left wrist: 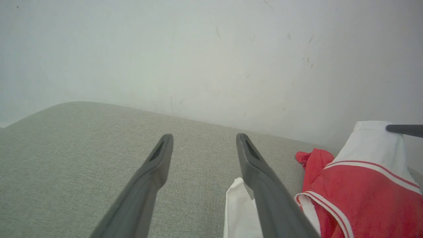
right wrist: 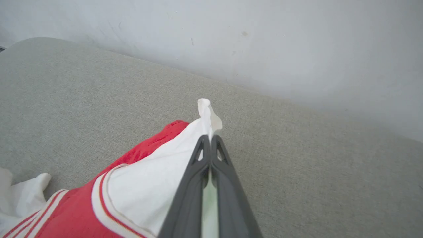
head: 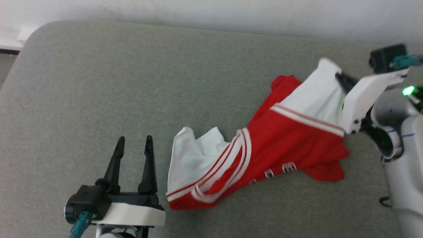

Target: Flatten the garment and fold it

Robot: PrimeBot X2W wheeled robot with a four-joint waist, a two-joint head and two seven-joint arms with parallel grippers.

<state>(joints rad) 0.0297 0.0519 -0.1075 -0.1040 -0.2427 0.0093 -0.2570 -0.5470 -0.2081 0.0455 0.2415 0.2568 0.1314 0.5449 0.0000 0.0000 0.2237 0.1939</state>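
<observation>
At right hand (right wrist: 210,138), garment (head: 284,145) sleeve pinched, apparently lifted

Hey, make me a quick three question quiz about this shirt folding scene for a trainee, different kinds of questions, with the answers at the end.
1. True or false: the left claw is shut on the garment.
2. Multiple choice: what does the right claw pinch? A) the red hem B) a white sleeve end C) the chest lettering
3. Fill in: the garment's other white end, lying on the grey padded surface, is nearest the ____ claw.
Key: 1 false, its fingers are open and hold nothing; 2 B; 3 left.
</observation>
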